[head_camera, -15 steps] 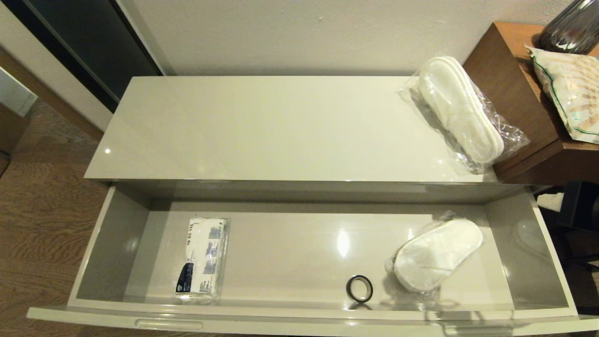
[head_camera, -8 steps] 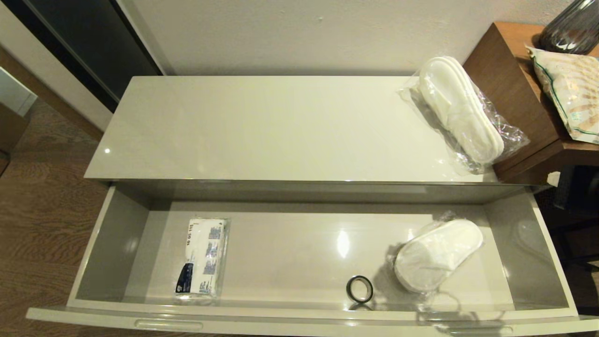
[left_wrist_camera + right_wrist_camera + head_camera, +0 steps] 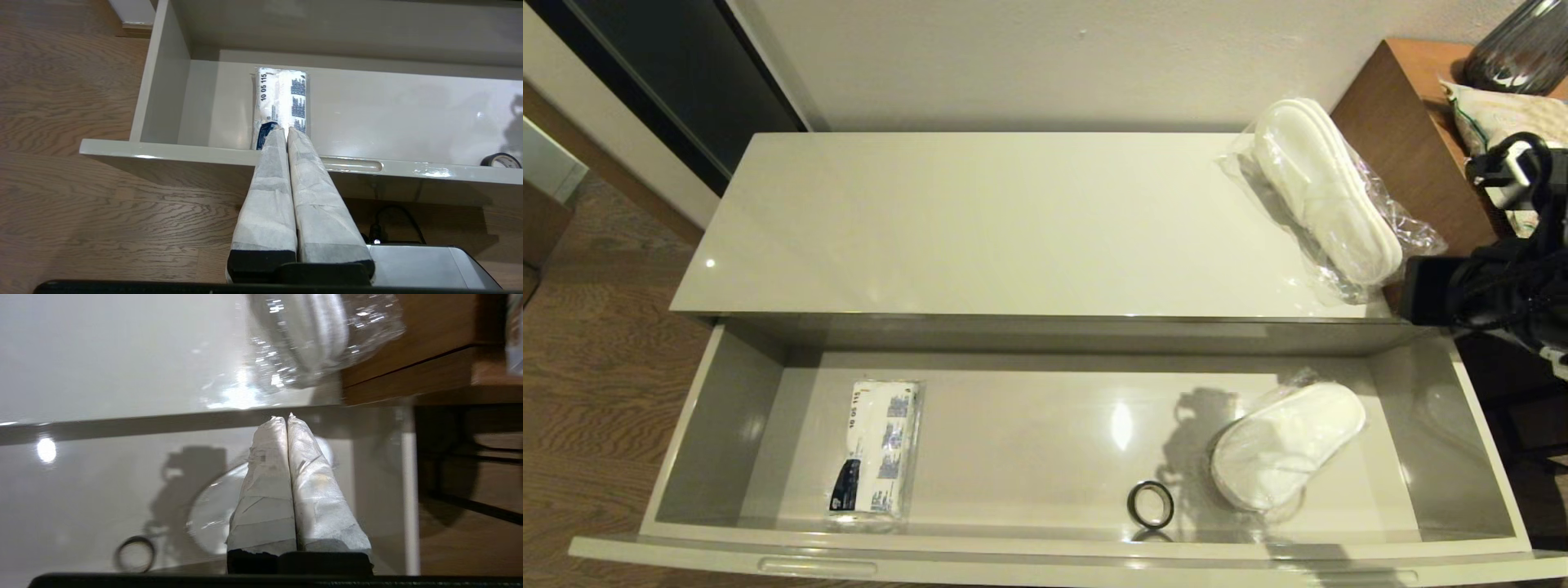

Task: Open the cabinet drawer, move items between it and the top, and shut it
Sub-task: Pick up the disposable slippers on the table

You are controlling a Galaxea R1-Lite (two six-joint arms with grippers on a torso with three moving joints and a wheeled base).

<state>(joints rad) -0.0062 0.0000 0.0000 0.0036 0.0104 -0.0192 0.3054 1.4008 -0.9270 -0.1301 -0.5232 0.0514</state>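
wall (image 3: 1029,57): plain off-white; floor (image 3: 596,367): brown wood grain; side table (image 3: 1413,139): brown wood, right

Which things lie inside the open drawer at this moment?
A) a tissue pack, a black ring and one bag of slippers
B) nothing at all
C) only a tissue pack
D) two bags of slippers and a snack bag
A: the drawer holds the tissue pack, the black ring and one bag of slippers; the other bag of slippers lies on the top.

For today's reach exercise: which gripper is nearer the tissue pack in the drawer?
Left. The left gripper, shut, sits just outside the drawer front facing the tissue pack; the right gripper, shut, is over the drawer's far end.
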